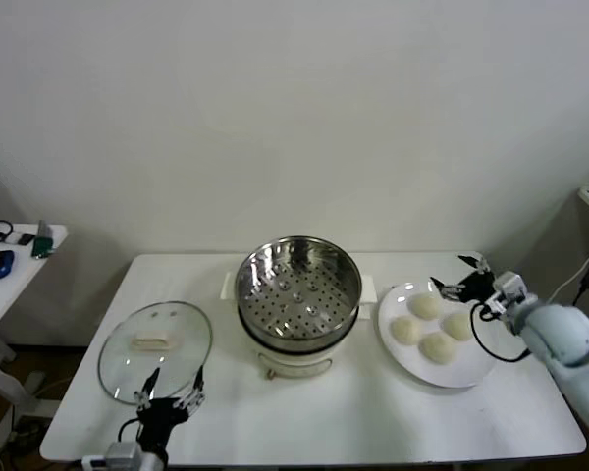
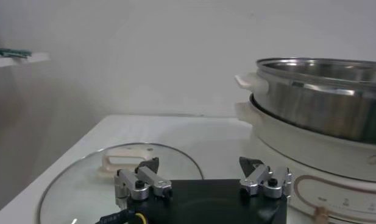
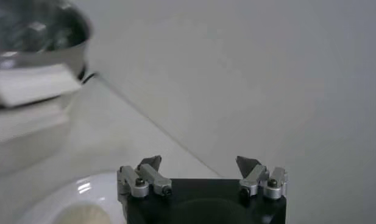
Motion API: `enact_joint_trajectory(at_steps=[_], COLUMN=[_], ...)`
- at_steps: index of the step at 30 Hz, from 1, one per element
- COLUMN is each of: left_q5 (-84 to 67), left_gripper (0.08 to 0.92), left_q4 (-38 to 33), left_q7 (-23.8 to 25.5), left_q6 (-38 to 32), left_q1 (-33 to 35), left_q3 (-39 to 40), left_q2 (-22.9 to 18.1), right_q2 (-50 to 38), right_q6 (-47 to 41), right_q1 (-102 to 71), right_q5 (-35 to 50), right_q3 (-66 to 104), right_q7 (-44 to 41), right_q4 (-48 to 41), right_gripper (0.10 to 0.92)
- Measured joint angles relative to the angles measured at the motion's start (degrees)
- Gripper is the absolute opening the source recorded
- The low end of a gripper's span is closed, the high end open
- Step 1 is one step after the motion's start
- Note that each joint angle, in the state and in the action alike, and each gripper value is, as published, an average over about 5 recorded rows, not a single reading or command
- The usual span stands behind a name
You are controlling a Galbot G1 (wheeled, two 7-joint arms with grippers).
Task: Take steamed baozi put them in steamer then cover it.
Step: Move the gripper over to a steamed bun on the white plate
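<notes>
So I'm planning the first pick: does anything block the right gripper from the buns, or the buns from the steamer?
Nothing visible. The open right gripper hovers over the buns on their plate; the steamer beside it is uncovered.

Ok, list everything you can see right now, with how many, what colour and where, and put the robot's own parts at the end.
table: one, white, under everything else.
steamer: one, shiny steel pot with perforated tray on a cream-white base, table centre, no buns inside.
steamed baozi: four, cream-white, together on the plate.
plate: one, white, on the table to the steamer's right.
cover: one, clear glass with metal rim and cream handle, lying flat on the table to the steamer's left.
side table: one, white, far left, holding a blue mouse and small items.
left gripper: one, black, open, at the cover's near edge.
right gripper: one, black, open, at the plate's far right edge, holding nothing.
</notes>
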Motion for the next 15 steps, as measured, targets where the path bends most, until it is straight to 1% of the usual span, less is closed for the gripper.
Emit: enact_joint_trajectory(at_steps=[4,7,11,15], left_q5=[0.3,0.5,0.5,0.7], left_gripper=[0.823,0.823,0.823,0.823], left_q4=[-0.1,-0.3,-0.5,-0.4], left_q7=[0.1,0.3,0.5,0.6], left_q6=[-0.3,-0.5,-0.9,-1.3], left_q1=[0.4,0.7,1.1,1.2], left_q3=[0.2,0.2,0.3,0.3], left_q2=[-0.1,-0.3,-0.3,-0.3], right_q2=[-0.5,0.3,2.4,5.1], right_q6=[4.1,6.1,7.5,7.9], right_q1=[15.3,26.2,37.9,44.5], right_q5=[-3.2,-4.4,-5.0,-5.7], right_q3=[-15.3,-26.8,-40.7,-50.2], right_q7=[-10.7,-17.1,-22.9,-26.3], right_q4=[-6.1,-10.1,-14.6,-18.3], right_gripper=[0.823,0.823,0.823,0.823])
